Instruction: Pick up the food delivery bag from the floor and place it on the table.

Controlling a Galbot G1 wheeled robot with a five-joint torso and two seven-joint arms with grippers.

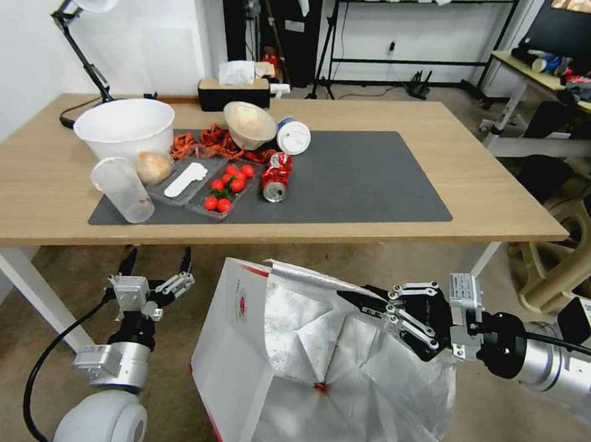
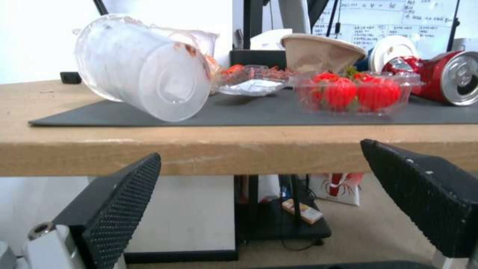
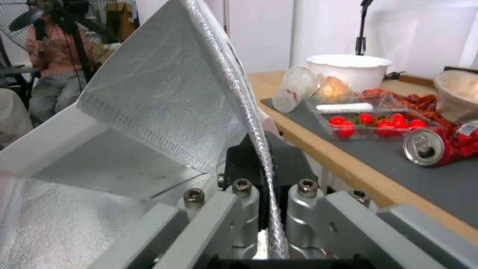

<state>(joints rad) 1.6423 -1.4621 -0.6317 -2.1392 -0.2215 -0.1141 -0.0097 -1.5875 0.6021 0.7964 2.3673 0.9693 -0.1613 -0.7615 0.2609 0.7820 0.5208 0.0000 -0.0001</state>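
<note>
Your right tool is clamped on the top edge of the food delivery bag, its fingers pinching the foil-lined rim; in the right wrist view you can see that rim running straight between the closed pads. The bag hangs in front of the near edge of the surface, its raised rim above the level of the top, with its open mouth facing up toward your head camera and the silver lining spread wide; whether its bottom touches the floor you cannot tell. Its white side with the small red logo faces your left arm. Your left tool sits just under the near edge of the surface, to the left of the bag and not touching it, with its two black fingers spread apart and nothing between them. On the surface you have a dark grey mat carrying clutter toward its left half: a tipped clear plastic cup, a large white bowl, a clear tray of cherry tomatoes, a crushed red can lying on its side, and a tilted paper bowl. The right half of the mat is bare.
</note>
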